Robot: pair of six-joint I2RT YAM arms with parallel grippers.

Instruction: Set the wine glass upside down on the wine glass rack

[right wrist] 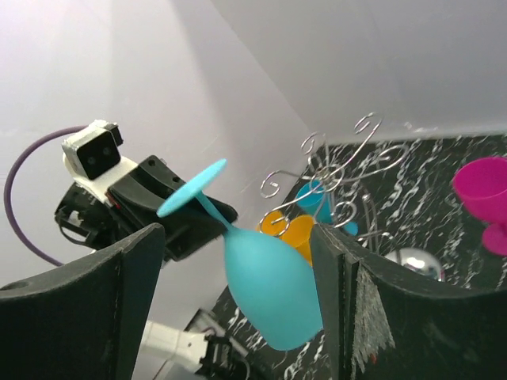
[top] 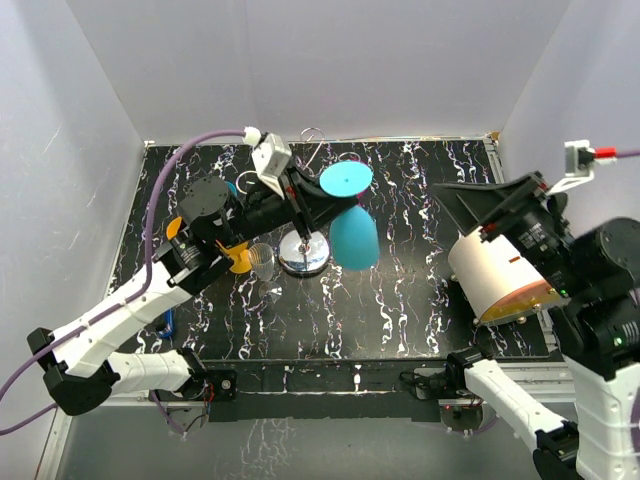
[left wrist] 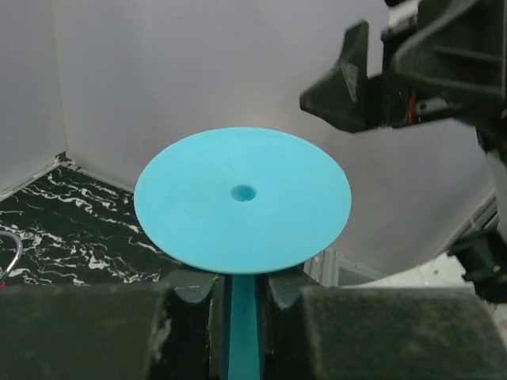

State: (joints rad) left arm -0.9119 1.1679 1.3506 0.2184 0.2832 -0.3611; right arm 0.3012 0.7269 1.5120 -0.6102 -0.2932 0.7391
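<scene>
The left tool (left wrist: 242,294) pinches the glass (top: 354,238) by its stem, bowl down, mid-frame just right of the rack (top: 303,255). The right tool (top: 470,205) is wide open, empty. If the foot misses the wire, the glass could drop.

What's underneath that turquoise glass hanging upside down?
Only the black marbled table, it seems. The wine glass, gripped by its stem in the left gripper, hangs mouth-down beside the chrome base of the wine glass rack. The spot straight beneath is covered by its bowl.
</scene>
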